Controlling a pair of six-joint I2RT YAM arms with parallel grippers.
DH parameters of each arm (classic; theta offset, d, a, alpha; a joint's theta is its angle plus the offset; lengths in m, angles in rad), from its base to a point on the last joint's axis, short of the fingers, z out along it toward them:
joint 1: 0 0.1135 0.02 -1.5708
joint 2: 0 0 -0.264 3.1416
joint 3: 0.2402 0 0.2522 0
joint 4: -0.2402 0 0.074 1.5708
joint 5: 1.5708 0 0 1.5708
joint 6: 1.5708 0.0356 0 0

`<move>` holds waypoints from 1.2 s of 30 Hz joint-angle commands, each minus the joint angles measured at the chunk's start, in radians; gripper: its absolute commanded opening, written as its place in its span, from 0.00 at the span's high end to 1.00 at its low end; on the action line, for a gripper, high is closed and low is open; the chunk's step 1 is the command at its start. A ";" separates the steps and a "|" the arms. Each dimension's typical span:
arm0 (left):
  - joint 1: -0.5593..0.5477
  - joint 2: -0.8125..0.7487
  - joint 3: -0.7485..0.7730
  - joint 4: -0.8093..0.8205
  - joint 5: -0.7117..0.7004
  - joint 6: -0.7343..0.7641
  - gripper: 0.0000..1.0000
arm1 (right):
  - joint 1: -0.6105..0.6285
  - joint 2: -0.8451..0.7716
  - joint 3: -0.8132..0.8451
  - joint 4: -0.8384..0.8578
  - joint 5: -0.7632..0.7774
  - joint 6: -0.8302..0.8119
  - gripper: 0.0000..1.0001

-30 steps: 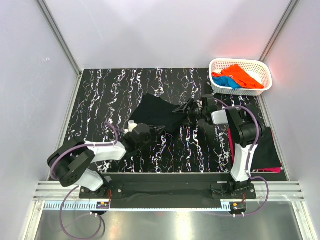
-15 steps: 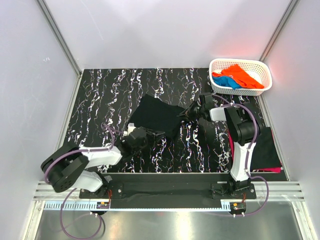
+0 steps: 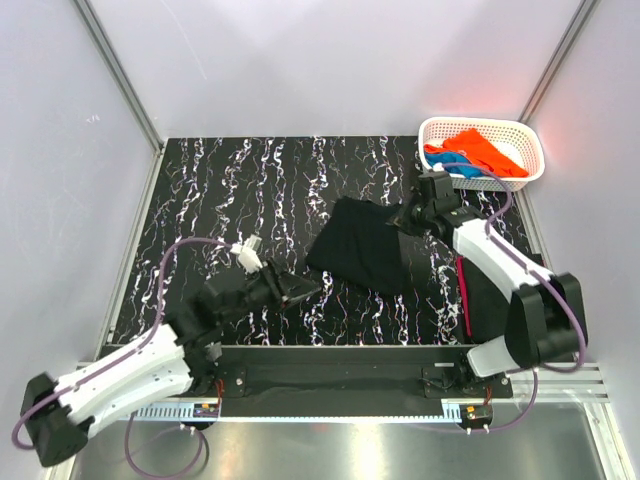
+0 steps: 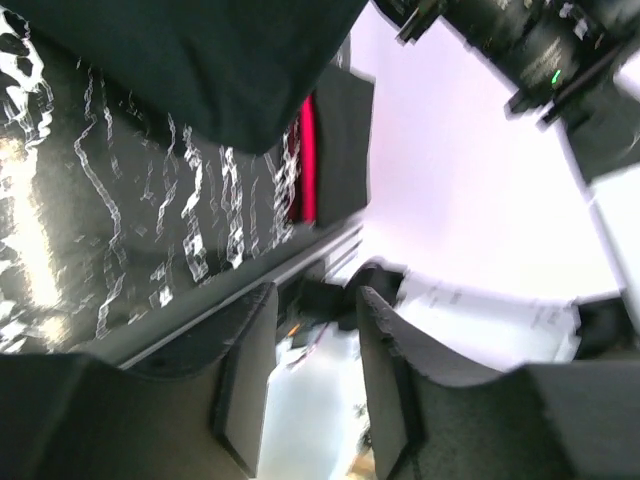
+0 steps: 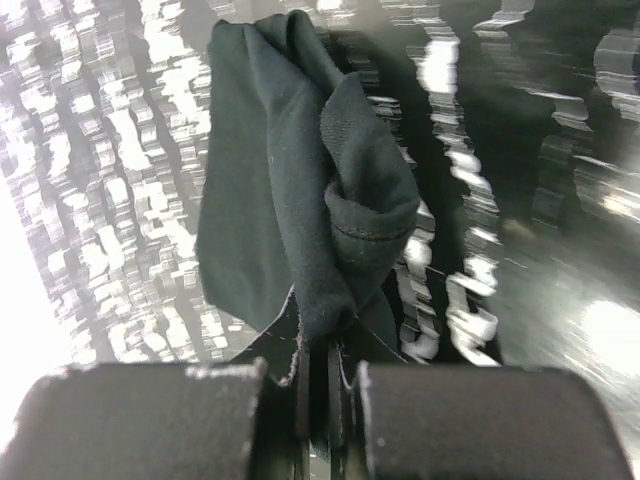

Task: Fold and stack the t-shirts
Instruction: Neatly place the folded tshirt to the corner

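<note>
A folded black t-shirt point(image 3: 358, 258) lies mid-table, lifted at its far right edge. My right gripper point(image 3: 408, 218) is shut on that edge; in the right wrist view the bunched black cloth point(image 5: 300, 200) runs down between the closed fingers of the right gripper point(image 5: 320, 385). My left gripper point(image 3: 305, 290) hangs left of the shirt, apart from it. In the left wrist view the left gripper point(image 4: 312, 375) is open with nothing between its fingers, and the black shirt point(image 4: 200, 60) shows at the top. Orange point(image 3: 482, 150) and blue point(image 3: 450, 163) t-shirts lie in the basket.
The white lattice basket point(image 3: 530, 135) stands at the far right corner. A stack of folded shirts, black on top point(image 3: 520, 295) with a magenta edge point(image 3: 462, 290), lies at the near right beside the right arm's base. Grey walls enclose the marbled table point(image 3: 220, 190).
The right gripper shut on the black shirt and pulled it to the right. The left gripper let go of the shirt, opened and drew back toward the near left.
</note>
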 commanded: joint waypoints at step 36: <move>0.246 0.034 0.360 -0.465 0.508 0.626 0.51 | -0.462 -0.071 0.513 -0.743 0.475 0.004 1.00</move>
